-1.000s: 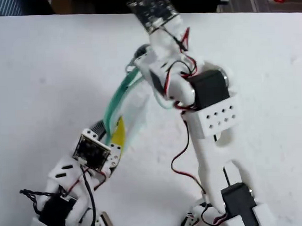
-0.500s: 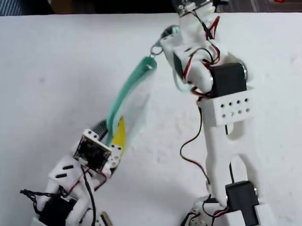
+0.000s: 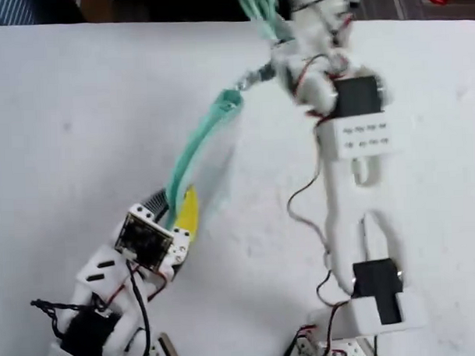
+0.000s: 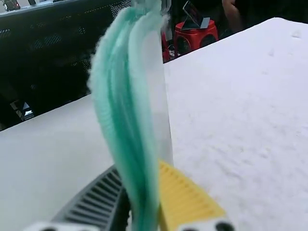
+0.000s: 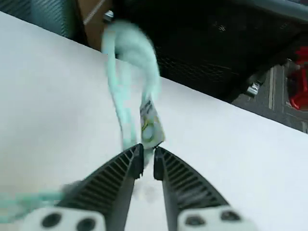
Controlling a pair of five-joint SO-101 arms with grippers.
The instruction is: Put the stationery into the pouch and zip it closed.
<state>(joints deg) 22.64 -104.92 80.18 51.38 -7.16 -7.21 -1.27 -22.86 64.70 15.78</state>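
Right, you're on the zip-up: left jaws pinching the pouch (image 3: 201, 152) at seven o'clock, right jaws closed beside its zip pull (image 5: 150, 126) at twelve. Next, grip the zip pull, then pull steadily, pouch taut.

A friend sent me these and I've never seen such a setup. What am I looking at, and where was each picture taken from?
These are two small robot arms, the left arm and the right arm, side by side at a white table. The high view comes from a fixed camera looking down. The other two pictures come from a camera on each arm's wrist, looking along its gripper. The left gripper, with one grey and one yellow finger, is clamped on one end of a clear pouch with a teal edge. The right gripper, with black fingers, is closed beside the small zip pull at the pouch's far end, near the table's back edge. I cannot tell whether any stationery is inside.
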